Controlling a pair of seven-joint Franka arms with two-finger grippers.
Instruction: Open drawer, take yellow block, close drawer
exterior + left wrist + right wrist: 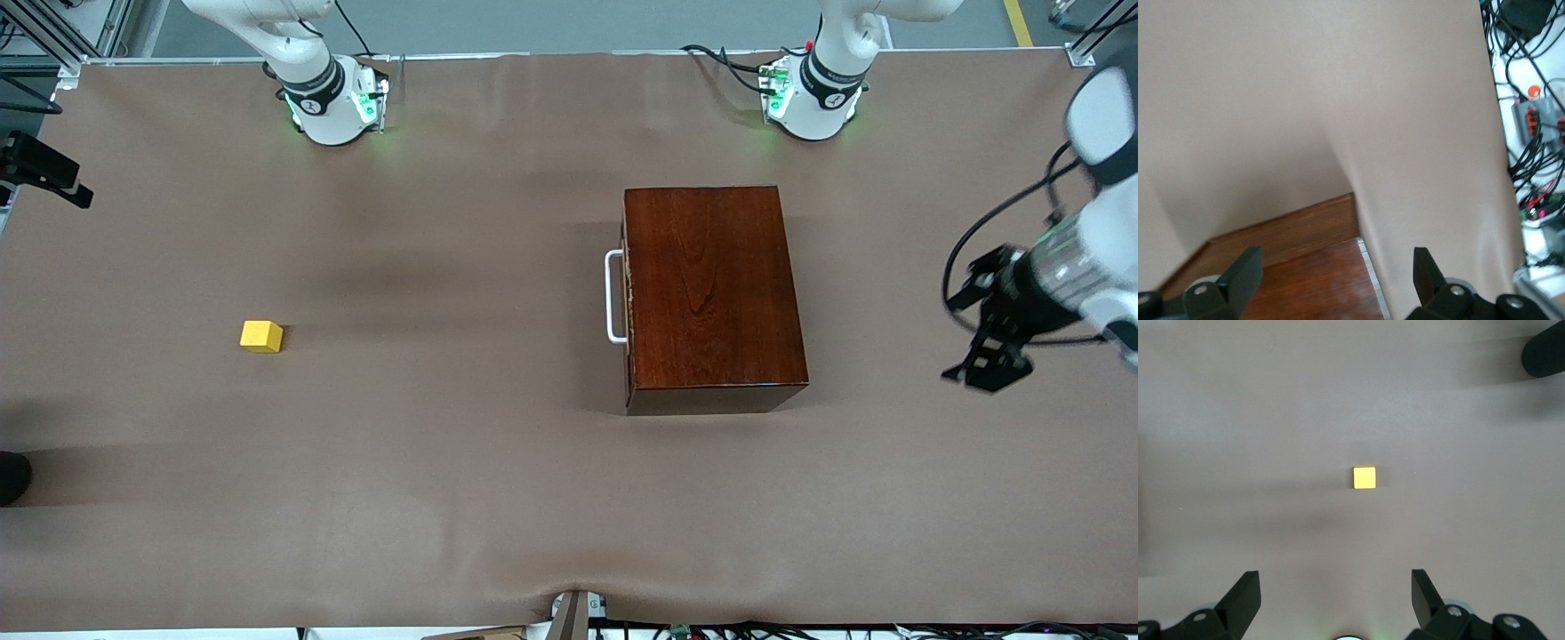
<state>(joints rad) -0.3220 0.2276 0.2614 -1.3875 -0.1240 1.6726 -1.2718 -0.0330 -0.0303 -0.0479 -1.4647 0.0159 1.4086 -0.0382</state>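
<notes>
A brown cloth covers the table (462,498), with the two arm bases standing along the top of the front view. A little right of center in that view sits the dark reddish-brown wooden box (711,289), and the drawer (628,298) looks pushed in, though only a thin pale edge of it shows along the side facing the right arm's end. Its white handle (613,296) sticks out from that side. The yellow block (261,336) lies on the bare cloth at the left of the front view, well apart from the box and toward the right arm's end of the table. In the right wrist view the block (1364,477) sits near the center of the frame, below the right gripper (1336,593), whose fingers stand wide apart and hold nothing. At the right edge of the front view the left gripper (989,360) hangs over the cloth at the left arm's end, beside the box. In the left wrist view its fingers (1245,273) are spread apart and empty, with a corner of the box (1305,267) beneath them.
</notes>
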